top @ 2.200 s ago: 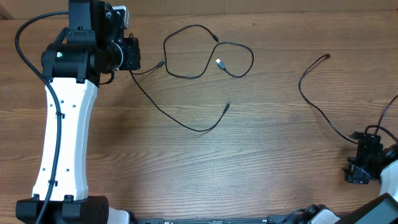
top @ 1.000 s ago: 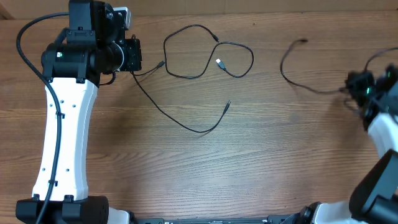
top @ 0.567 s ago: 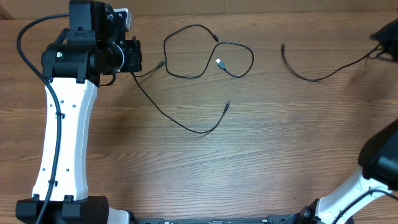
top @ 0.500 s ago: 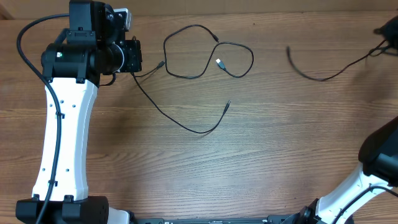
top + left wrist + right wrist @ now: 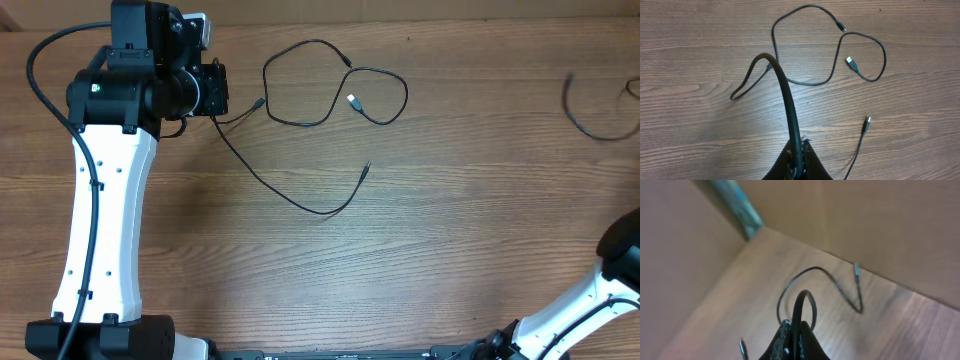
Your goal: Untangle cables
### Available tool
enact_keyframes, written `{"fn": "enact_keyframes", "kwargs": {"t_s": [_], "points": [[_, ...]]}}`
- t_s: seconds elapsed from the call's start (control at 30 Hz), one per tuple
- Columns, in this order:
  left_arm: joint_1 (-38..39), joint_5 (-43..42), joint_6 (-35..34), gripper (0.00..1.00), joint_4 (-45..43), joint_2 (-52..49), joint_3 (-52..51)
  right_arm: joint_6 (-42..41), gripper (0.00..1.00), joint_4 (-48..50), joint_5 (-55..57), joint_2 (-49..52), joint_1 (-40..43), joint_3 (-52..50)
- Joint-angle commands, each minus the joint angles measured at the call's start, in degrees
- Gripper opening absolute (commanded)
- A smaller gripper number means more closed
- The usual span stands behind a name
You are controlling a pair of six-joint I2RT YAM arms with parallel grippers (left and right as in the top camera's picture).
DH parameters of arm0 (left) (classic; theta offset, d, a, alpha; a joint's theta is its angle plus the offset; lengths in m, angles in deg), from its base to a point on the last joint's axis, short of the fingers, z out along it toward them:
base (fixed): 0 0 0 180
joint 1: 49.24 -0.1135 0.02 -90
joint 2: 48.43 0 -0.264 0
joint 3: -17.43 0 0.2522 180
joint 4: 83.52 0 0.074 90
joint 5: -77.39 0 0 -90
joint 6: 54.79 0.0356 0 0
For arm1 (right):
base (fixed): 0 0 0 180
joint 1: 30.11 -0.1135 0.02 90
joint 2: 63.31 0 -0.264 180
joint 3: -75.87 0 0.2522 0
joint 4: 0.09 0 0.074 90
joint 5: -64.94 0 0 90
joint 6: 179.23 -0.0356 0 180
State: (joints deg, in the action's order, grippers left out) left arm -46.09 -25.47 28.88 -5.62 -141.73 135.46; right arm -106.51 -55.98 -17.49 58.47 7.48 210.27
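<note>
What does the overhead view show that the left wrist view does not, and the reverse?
Only overhead: the left arm's white link and a separate cable at far right. Only left wrist: the left claw shut on the held cable, seen close. Both: the looped cable with its silver USB plug, and the wooden table.

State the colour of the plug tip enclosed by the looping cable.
Silver plug tip on a black cable; the left wrist view shows it best.

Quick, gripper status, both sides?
Left gripper: closed, holding a black cable.
Right gripper: closed, holding a second black cable.
</note>
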Motion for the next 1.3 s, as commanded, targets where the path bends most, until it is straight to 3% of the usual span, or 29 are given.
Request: {"fn": "enact_keyframes", "kwargs": {"t_s": [0.0, 0.13, 0.17, 0.2, 0.23, 0.43, 0.7, 0.83, 1.03, 1.27], "points": [[0.31, -0.72, -2.69, 0.04, -0.31, 1.05, 0.26, 3.89, 0.04, -0.52, -0.31, 4.7, -1.25, 1.33], [0.5, -0.72, -3.13, 0.04, -0.24, 1.05, 0.26, 4.66, 0.06, -1.75, -1.86, 9.01, -2.21, 1.33], [0.7, -0.72, -3.13, 0.04, -0.24, 1.05, 0.26, 5.55, 0.29, -2.03, -2.49, 9.38, -2.34, 1.33], [0.81, -0.72, -3.13, 0.04, -0.26, 1.07, 0.26, 6.32, 0.9, -2.43, -2.82, 9.55, -2.56, 1.33], [0.98, -0.7, -3.13, 0.04, -0.26, 1.05, 0.26, 7.15, 1.0, -2.82, -3.1, 9.53, -2.69, 1.33], [1.75, -0.68, -3.1, 0.04, -0.28, 1.05, 0.26, 6.71, 1.0, -5.53, -1.68, 4.02, -2.51, 2.56], [1.86, -0.61, -2.99, 0.04, 0.17, 1.05, 0.24, -4.07, 1.0, -13.0, 5.75, -9.86, -0.5, 2.56], [1.86, -0.46, -2.62, 0.05, 0.33, 1.05, 0.24, -14.32, 1.0, -19.8, 8.5, -15.69, 1.68, 2.56], [1.86, -0.46, -2.64, 0.04, 0.57, 1.05, 0.09, -21.57, 1.0, -31.69, 8.52, -18.88, 6.82, 2.19], [1.86, -0.07, -2.43, 0.04, 0.52, 1.05, 0.09, -25.09, 1.0, -30.49, 9.09, -18.86, 10.58, -11.23]]}}
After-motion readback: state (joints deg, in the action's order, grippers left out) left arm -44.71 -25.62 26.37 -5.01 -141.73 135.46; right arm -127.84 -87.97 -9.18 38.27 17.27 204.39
